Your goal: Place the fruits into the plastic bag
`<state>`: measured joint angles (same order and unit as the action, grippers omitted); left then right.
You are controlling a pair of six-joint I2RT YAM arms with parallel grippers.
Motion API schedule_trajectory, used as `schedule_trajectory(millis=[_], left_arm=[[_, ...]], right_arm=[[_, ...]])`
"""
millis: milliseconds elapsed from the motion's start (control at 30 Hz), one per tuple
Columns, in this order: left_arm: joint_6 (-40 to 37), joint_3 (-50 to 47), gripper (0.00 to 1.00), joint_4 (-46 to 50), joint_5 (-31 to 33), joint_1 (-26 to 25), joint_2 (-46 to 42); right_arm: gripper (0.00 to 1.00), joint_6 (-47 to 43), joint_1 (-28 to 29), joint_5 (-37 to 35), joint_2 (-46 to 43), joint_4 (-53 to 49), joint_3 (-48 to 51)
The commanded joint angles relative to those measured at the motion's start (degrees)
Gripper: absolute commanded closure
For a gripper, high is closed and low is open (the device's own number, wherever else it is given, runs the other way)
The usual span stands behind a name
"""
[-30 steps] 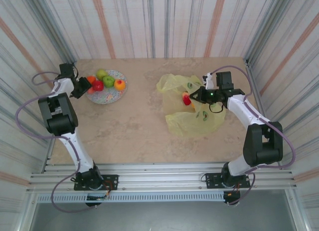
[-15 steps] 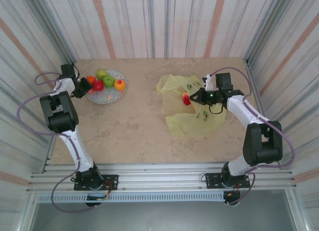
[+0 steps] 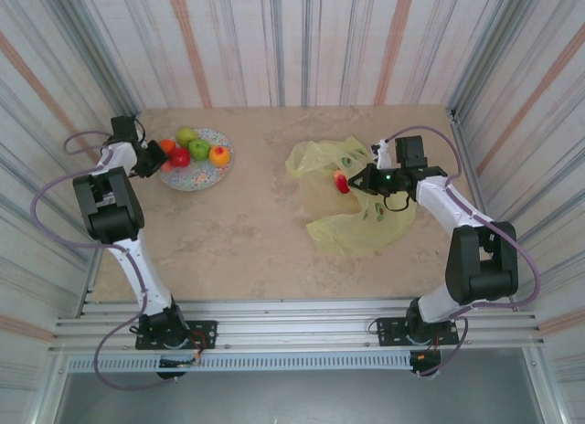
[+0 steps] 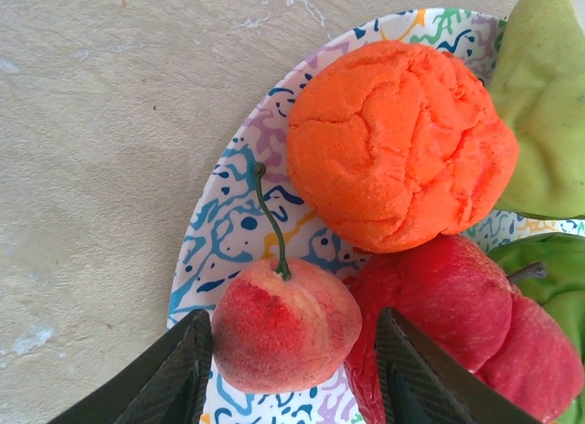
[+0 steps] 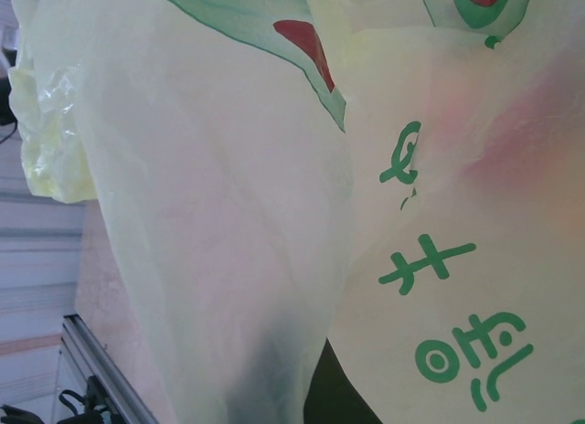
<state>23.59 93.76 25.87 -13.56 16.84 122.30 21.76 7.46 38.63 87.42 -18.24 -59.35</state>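
Observation:
A speckled plate (image 3: 196,174) at the back left holds the fruits: an orange (image 3: 167,145), a red apple (image 3: 180,156), two green ones (image 3: 199,149) and a yellow-orange peach (image 3: 219,154). My left gripper (image 3: 154,162) stands at the plate's left edge. In its wrist view it (image 4: 292,374) is open astride a small red-blushed peach (image 4: 283,323), the right finger against the red apple (image 4: 448,319). My right gripper (image 3: 366,180) is shut on the plastic bag (image 3: 352,227), holding its edge up; a red fruit (image 3: 341,181) lies at the bag's mouth. Bag film (image 5: 210,214) covers the right wrist view.
Striped walls close in the table on three sides. The plate (image 4: 228,232) sits close to the left wall. A metal rail (image 3: 292,333) runs along the near edge by the arm bases. Bare tabletop (image 3: 256,214) lies between plate and bag.
The left jaws have narrowed around the small peach. The right gripper has come down slightly with the bag's edge, and the bag's near fold has changed shape.

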Motion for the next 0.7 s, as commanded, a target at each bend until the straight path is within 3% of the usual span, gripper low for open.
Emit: schedule_trajectory(millis=[0,667], left_arm=[[-0.69,1.92,0.49,0.8,-1.13,0.47,1.41],[-0.58,2.09,0.48,1.81,-1.29,0.49,2.56]], right_arm=[[1.0,-2.07,-0.32,0.22,-0.41,-0.56,0.38],[1.0,-2.07,-0.43,0.33,-0.49,-0.28,0.77]])
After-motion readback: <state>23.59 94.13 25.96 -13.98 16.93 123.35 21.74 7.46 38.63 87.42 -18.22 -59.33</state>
